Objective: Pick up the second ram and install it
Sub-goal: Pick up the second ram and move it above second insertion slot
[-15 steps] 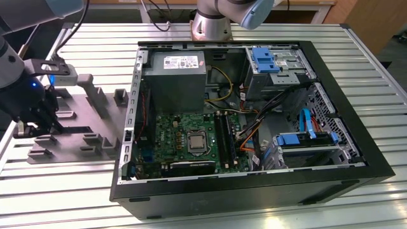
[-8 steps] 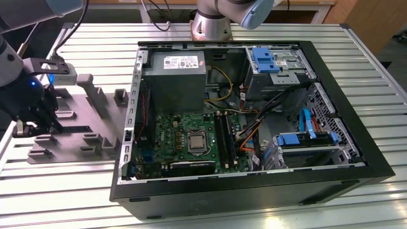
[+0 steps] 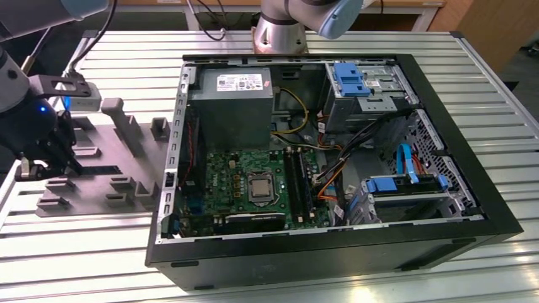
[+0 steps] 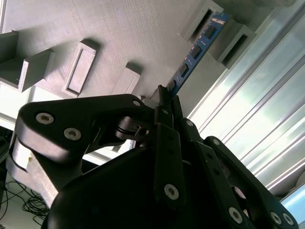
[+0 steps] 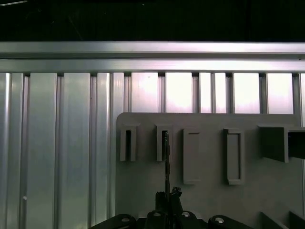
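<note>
- 1 thin stick is what matters here: the second ram, a narrow blue board with black chips along its face. It is pinched at 1 end by the hand, whose fingers are closed tight on the board, with no gap showing beside it.
- Its far end reaches a slotted block on the grey holder tray. I cannot tell whether that end rests in the slot or is just clear of it.
- In the first wrist view the second ram shows edge-on as a dark line. It runs from the hand to 1 of the narrow pockets in the tray.
- In the exterior view the hand hangs low over the tray at the exterior view's left, on the slatted metal tabletop. It is well apart from the open computer case, where the motherboard and its long black memory slots lie.
- Handling, as a judgement: the stick should be very light and stiff along its length, but thin and brittle, so twisting or bending would harm it.
- Its flat faces look smooth, so a light pinch could let it slide.
- Held by 1 end, the free length acts as a lever and may wag.
- The safest hold is on the bare board edges or short ends, clear of the chips and the contact edge.
</note>
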Available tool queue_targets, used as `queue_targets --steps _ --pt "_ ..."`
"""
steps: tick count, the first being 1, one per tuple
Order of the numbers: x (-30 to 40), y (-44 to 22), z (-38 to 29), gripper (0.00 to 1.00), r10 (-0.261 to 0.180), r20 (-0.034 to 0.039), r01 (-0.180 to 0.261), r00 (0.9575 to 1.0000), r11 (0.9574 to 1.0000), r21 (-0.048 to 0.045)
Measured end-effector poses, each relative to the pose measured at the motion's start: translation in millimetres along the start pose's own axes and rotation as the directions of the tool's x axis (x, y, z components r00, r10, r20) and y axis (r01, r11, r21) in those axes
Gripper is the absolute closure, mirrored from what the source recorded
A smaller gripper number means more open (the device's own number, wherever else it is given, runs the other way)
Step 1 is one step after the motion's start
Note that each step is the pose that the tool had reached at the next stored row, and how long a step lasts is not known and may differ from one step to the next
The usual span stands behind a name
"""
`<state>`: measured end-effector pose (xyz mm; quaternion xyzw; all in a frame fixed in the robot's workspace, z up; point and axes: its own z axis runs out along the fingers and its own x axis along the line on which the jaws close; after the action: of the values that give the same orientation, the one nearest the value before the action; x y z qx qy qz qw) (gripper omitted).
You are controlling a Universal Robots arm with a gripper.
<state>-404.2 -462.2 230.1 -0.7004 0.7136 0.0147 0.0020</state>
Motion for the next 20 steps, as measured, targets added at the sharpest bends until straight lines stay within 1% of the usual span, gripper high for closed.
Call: queue_targets --steps 20 --pt "-0.1 0.1 -4.0 0.86 0.0 0.0001 0.0 1.0 1.0 0.0001"
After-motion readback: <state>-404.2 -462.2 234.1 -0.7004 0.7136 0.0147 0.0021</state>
